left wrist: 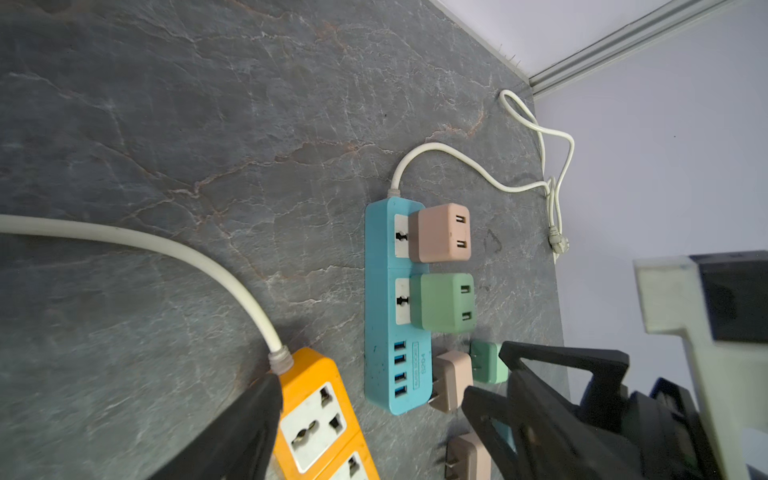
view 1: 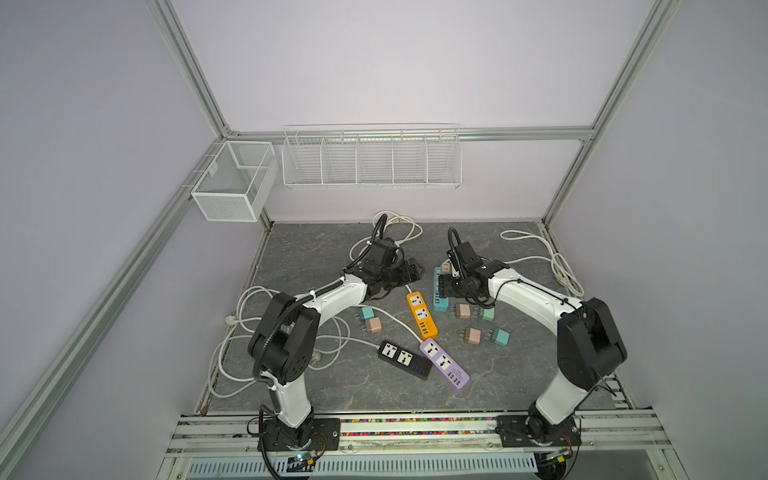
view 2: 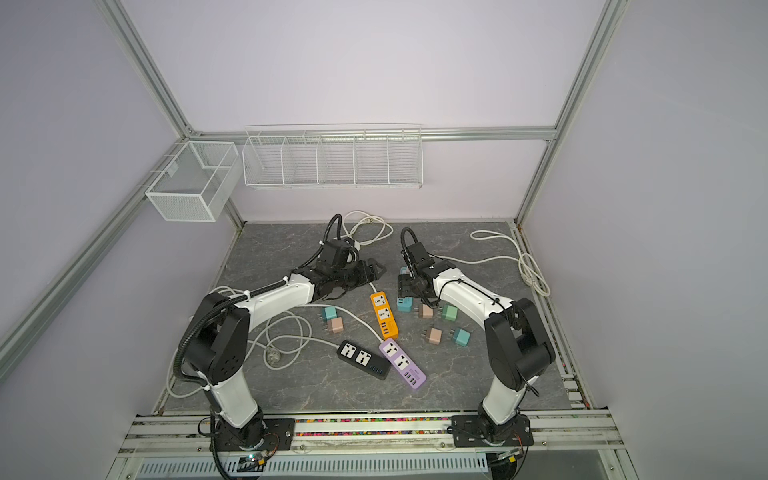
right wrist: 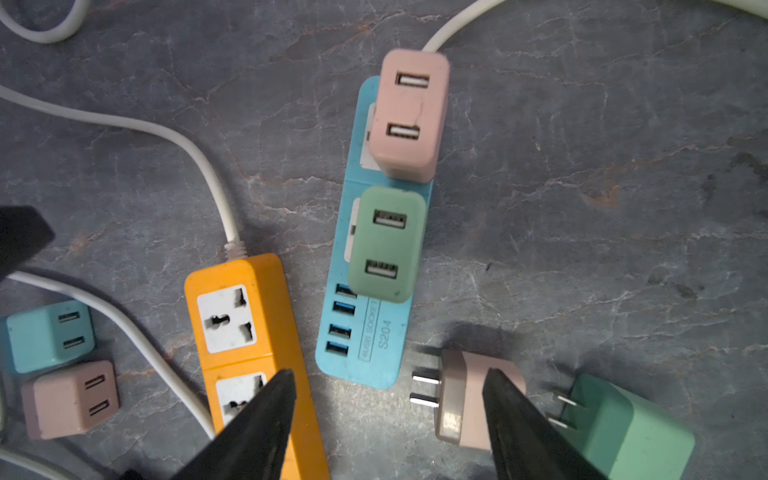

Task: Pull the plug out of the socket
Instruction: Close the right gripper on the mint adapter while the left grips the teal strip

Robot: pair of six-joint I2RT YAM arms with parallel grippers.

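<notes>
Task's things: a green plug (right wrist: 386,245) and a pink plug (right wrist: 409,112) are seated upright, side by side, in the two sockets of the blue power strip (right wrist: 370,345), which lies flat on the table (right wrist: 582,166).
Right gripper (right wrist: 388,374): held above the blue strip's USB end, with its jaws apart and nothing between them.
Left gripper (view 1: 410,271): held near the cord end of the orange power strip (right wrist: 245,282), apart from the blue one; its jaws appear spread and nothing is gripped.
Step in hand: judged to be the approach to the green plug, the nearer of the two.
Grip: the plug is best taken by its two flat sides, low on the body, with the jaws squared to it so that it is not twisted.
Pull: a straight lift away from the socket face is advised; a sideways pull would likely bind the plug or drag the strip.
Bracing: the strip looks light and loose, so it is best pressed down at its bare USB end by the left gripper.
Hazard: a loose pink plug (right wrist: 461,395) and a loose green plug (right wrist: 623,428) lie just beside the right gripper and should not be knocked.
</notes>
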